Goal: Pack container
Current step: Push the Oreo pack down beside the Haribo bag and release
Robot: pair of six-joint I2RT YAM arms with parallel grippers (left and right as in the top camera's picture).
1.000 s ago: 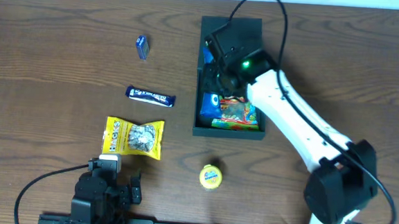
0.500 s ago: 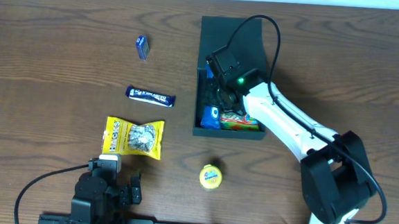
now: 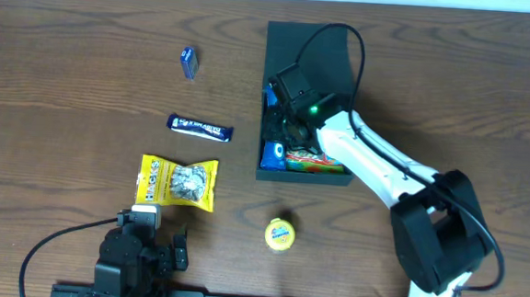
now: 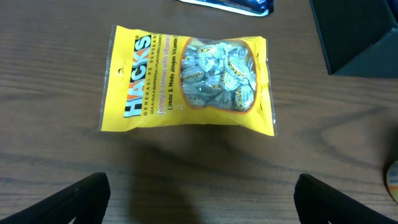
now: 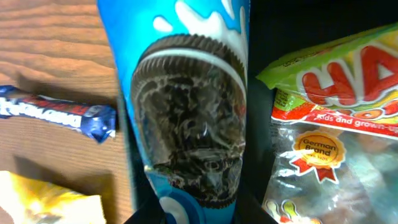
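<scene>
Two packets show inside the container, which sits on the worktop at centre-right with its flap lid thrown back at the far end, leaving the mouth free for loading from above. One is a blue cookie packet, lying lengthwise against the left wall. The other is a gummy bag, filling the near right part beside it. The right gripper reaches down into the box over the cookie packet. Its fingers appear to pinch that packet, though the wrapper fills the wrist view too fully to show the tips plainly. My reading is that the packet is being tucked along the wall to leave room for the rest.

Four things lie outside on the worktop, all to the left or front of the container: one yellow lozenge bag, one dark blue bar, one small blue box and one round yellow piece. The left gripper hangs just short of the lozenge bag with its fingers spread wide and holding nothing, probably placed to take that bag next.
</scene>
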